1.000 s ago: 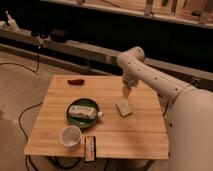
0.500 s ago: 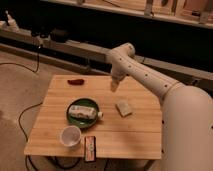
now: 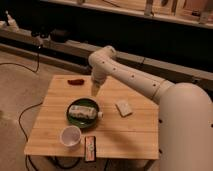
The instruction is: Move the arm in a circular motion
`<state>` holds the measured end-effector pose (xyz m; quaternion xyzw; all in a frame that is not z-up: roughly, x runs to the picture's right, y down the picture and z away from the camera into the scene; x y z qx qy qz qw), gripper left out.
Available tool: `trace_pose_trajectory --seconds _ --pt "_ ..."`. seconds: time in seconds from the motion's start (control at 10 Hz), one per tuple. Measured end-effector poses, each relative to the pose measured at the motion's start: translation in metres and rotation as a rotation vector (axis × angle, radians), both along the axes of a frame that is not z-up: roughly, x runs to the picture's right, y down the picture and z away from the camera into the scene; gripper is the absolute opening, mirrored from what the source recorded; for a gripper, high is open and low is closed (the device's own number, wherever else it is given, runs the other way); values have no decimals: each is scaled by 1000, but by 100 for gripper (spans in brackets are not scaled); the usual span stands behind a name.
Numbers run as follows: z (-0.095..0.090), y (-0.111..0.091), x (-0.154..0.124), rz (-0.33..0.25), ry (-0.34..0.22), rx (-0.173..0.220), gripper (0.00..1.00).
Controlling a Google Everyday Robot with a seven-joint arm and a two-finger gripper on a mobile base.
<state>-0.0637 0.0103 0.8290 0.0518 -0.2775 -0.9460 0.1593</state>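
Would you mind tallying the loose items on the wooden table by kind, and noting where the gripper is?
Green plate holding a white bottle: 1 plate, 1 bottle
White cup: 1
Pale sponge-like block: 1
Small red item: 1
Dark flat bar at the front edge: 1
Total: 6
The arm holds the gripper above the table, behind the plate.

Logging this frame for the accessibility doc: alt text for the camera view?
A white robot arm reaches over a wooden table, its gripper hanging above a green plate holding a bottle; a white cup sits nearby.
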Motion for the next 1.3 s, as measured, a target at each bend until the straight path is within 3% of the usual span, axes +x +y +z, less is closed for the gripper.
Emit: trace_pose_trajectory --seconds 0.2,0.4,0.5,0.6,0.9,1.1,1.2,1.3 --pt "-39 24 -45 -97 -92 -1 62" --pt "-78 53 -64 -118 -122 -39 62" --pt "-93 68 -60 -102 -101 -71 62" --pt "-103 81 -50 -75 -64 -104 62" --pt "-130 149 51 102 189 -253 62" --pt "-152 174 100 157 298 -284 62" --pt "-162 179 128 185 360 -284 62" --pt "-165 179 142 199 388 -278 62"
